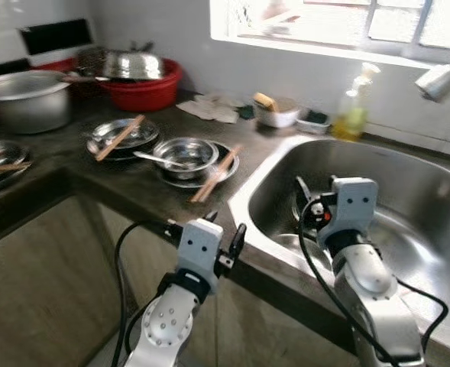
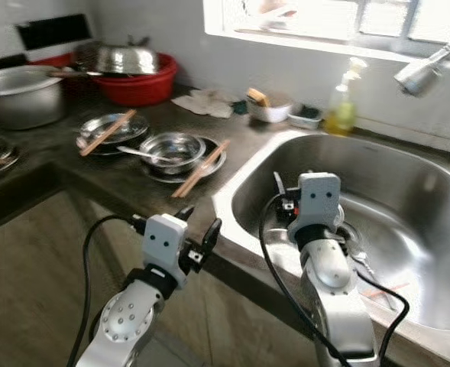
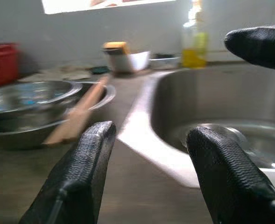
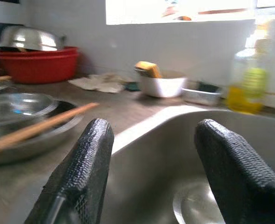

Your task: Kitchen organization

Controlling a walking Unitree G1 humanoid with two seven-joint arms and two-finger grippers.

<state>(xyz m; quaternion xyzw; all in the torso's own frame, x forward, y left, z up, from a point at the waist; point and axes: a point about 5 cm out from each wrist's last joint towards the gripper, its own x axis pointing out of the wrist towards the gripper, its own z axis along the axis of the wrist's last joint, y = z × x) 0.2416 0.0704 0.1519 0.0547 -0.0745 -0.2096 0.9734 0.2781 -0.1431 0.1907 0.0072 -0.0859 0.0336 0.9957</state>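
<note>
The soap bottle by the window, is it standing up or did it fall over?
Standing up. The soap bottle sits upright on the counter behind the sink, its pump top pointing up toward the window.

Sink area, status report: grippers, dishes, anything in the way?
Left gripper open, at counter edge. Right gripper open, over sink. Bowl with chopsticks on counter, untouched. Path unobstructed.

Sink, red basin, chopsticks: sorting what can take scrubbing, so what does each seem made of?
Sink: likely stainless steel, brushed grey with soft reflections. Red basin: probably plastic, uniform glossy red. Chopsticks: seemingly wood or bamboo, matte light brown.
</note>
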